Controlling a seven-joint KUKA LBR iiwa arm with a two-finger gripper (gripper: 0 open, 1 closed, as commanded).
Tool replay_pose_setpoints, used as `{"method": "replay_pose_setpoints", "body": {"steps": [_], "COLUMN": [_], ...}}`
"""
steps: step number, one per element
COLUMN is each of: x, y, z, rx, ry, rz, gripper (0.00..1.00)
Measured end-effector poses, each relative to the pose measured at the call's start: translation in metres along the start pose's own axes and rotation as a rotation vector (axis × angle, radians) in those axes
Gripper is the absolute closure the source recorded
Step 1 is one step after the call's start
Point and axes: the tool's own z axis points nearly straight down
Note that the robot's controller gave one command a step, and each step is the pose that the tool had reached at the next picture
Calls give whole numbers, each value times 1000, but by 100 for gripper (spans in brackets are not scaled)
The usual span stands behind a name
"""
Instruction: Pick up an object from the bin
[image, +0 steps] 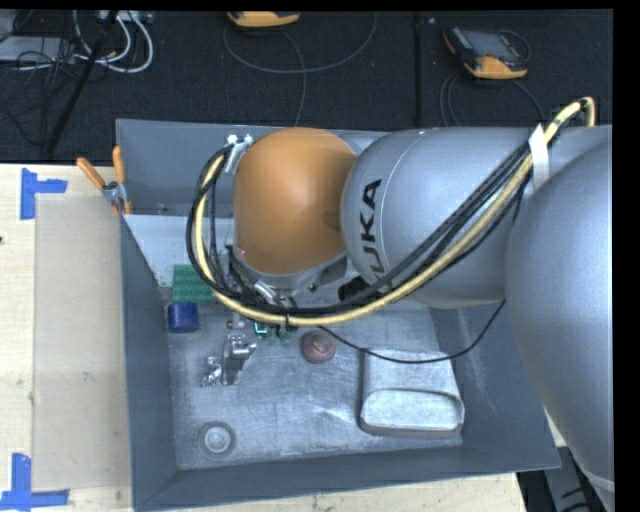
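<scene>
1. Gripper (228, 362), small and metallic, hung low over the bare floor of the bin (150, 400), in its left half. The big grey arm (450, 230) came in over the right edge and bent down under a smooth, rounded orange cover (290, 195). Yellow and black cables (205, 240) looped around the cover.
2. Whether the gripper was wide or narrow could not be told.
3. Nearest to it lay a small blue block (182, 317) by the left wall and a round brown ball (319, 347) toward the middle, both apart from it.
4. A green ribbed piece (186, 280) sat behind the block, partly hidden by the cables; its kind was unclear.
5. A flat grey disc (216, 437) lay near the lower left corner, and a smooth silvery pad (410, 408) lay by the lower edge.
</scene>
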Motion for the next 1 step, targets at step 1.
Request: {"method": "replay_pose_setpoints", "body": {"steps": [1], "x": [-19], "y": [-33], "z": [110], "rx": [1], "ry": [-1], "rz": [-228], "gripper": [0]}}
